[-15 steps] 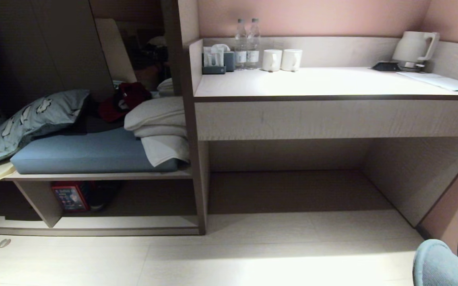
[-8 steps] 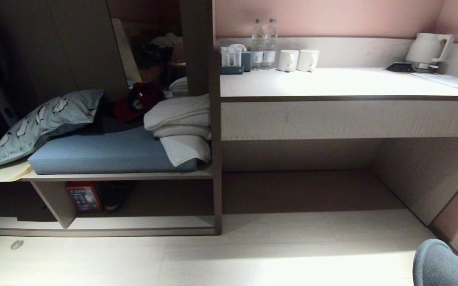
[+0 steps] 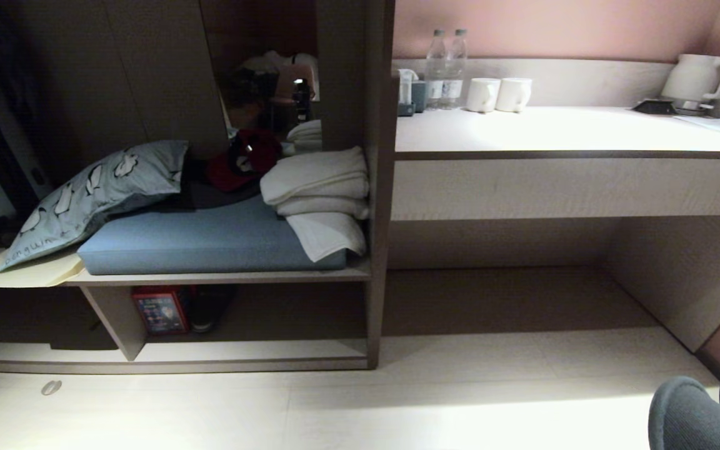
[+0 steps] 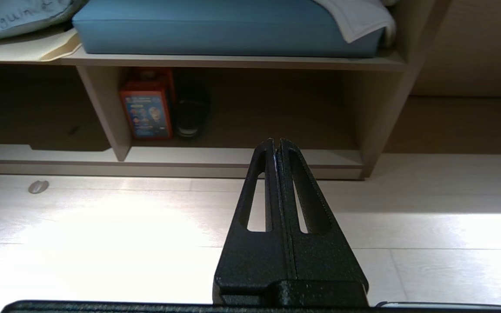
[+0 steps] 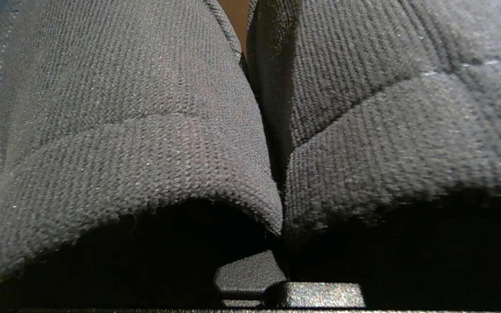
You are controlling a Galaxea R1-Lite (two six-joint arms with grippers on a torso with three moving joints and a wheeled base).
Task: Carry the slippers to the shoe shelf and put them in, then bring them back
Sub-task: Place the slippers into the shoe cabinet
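The slippers [image 5: 146,143] are two dark woven toes side by side that fill the right wrist view. My right gripper [image 5: 259,274] is shut on them where they meet, its fingertips hidden in the fabric. Their blue-grey toes [image 3: 694,412] poke into the head view's lower right corner. The shoe shelf [image 3: 260,350] is the low pale-wood cubby at floor level on the left, with a slanted support panel [image 3: 110,315]. It also shows ahead in the left wrist view [image 4: 233,156]. My left gripper [image 4: 275,143] is shut and empty, held above the pale floor in front of the shelf.
Inside the cubby stand a red box [image 3: 159,309] and a bulky dark shoe [image 3: 210,309]. Above it lie a blue cushion [image 3: 210,240], a pillow [image 3: 94,194] and folded towels [image 3: 319,187]. The desk [image 3: 560,131] on the right carries bottles, mugs and a kettle. A small disc [image 3: 51,387] lies on the floor.
The whole head view has slid to the right, so the camera has swung left toward the shelf. The furniture has kept its place and the slippers stay in the right gripper.
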